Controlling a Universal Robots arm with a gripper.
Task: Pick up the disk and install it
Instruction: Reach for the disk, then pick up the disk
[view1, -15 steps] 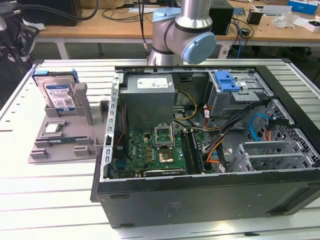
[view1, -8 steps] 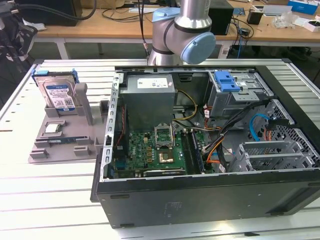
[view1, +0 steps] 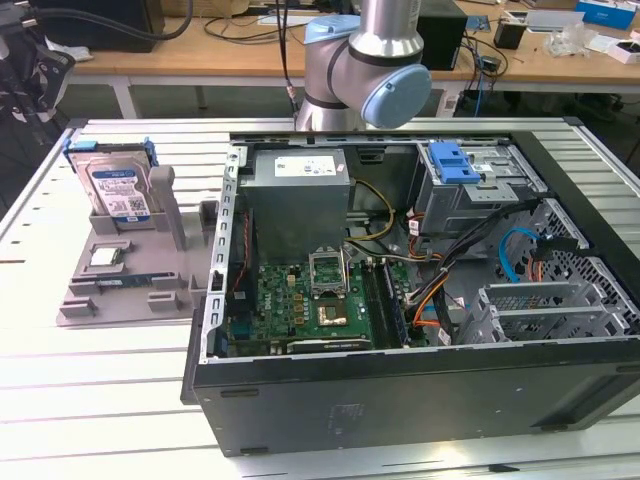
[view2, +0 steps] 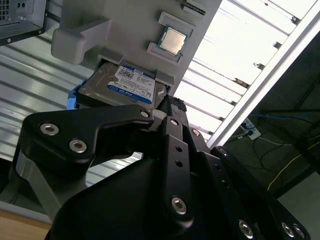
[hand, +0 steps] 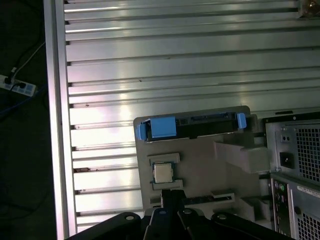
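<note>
On the slatted aluminium worktop, beside the open black computer case, a grey plastic holder carries the flat silver disk in its blue bracket. It stands on edge in a slot, not yet picked. We judge its long axis upright, label facing the exterior camera, blue-tabbed edge uppermost. The black hand hangs apart from it; released or clenched, we cannot tell. We should descend square over that edge, grip across the thin faces and lift straight, clear of the small square silver chip.

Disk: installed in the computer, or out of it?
Out: the disk stands upright in the grey holder, beside the open computer.
</note>
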